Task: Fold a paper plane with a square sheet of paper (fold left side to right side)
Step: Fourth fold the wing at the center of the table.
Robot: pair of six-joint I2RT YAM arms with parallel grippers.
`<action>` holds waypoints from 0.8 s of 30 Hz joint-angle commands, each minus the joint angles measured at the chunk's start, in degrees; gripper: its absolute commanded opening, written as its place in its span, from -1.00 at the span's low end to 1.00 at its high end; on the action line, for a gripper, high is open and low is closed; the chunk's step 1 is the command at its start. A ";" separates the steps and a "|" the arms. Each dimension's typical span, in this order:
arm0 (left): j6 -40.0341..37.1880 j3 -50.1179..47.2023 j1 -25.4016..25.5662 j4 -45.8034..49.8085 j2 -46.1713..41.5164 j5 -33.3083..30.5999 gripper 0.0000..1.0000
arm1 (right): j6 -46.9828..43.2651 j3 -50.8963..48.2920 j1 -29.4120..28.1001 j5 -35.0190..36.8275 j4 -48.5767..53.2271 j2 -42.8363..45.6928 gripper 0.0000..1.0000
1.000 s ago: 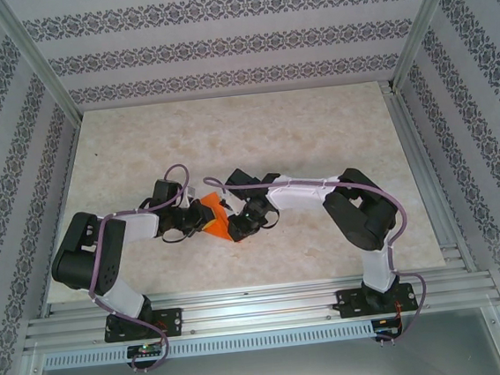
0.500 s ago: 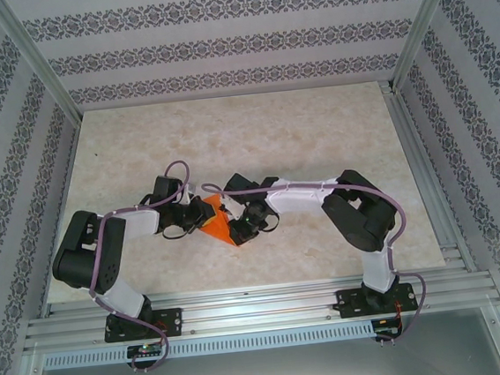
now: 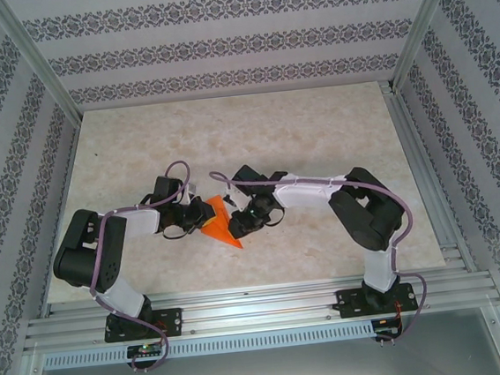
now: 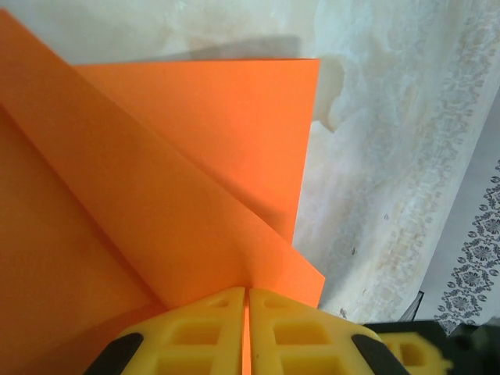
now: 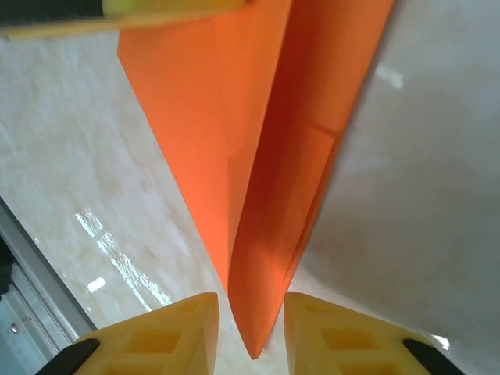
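My left tool (image 4: 247,295) is clamped shut on one edge of the creased orange paper (image 3: 220,227), which juts out from it over the tabletop (image 3: 315,128). Opposite the left tool, my right tool (image 5: 250,305) stands parted astride the paper's point, gripping nothing. The paper looks featherlight, floppy and easily crumpled, so I'd pinch layered folds, gently.

1 overhead, 2 close-ups on paper (image 3: 220,224)

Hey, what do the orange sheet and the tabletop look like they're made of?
The orange sheet looks like thin matte paper: sharp creases, layered flaps, crisp straight edges. The tabletop looks like polished marble or marble-print laminate, unclear which: cream veining and glossy light reflections.
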State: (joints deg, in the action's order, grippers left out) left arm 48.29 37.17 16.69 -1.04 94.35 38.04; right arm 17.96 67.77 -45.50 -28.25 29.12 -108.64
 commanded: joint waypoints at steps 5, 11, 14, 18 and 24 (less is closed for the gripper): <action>-1.40 1.65 0.75 0.86 0.93 -0.51 -0.82 | 3.79 5.02 2.28 -3.70 -3.96 -3.49 -0.37; -1.57 1.85 0.73 1.21 1.01 -0.83 -0.82 | 5.05 6.27 2.30 -5.90 -6.50 -6.06 -0.34; -1.58 1.90 0.74 1.27 1.10 -0.79 -0.82 | 5.32 7.33 2.43 -6.02 -6.54 -7.27 -0.35; -1.79 1.95 0.75 1.46 1.02 -0.78 -0.82 | 5.54 7.82 2.59 -6.38 -6.89 -8.49 -0.45; -1.92 2.12 0.76 1.62 1.32 -1.03 -0.82 | 5.48 7.55 2.85 -6.09 -6.91 -8.75 -0.68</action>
State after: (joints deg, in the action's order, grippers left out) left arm 47.99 37.95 16.69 -0.51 94.85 38.02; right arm 23.46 73.91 -43.07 -33.34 23.57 -116.64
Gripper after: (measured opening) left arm 0.090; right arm 0.174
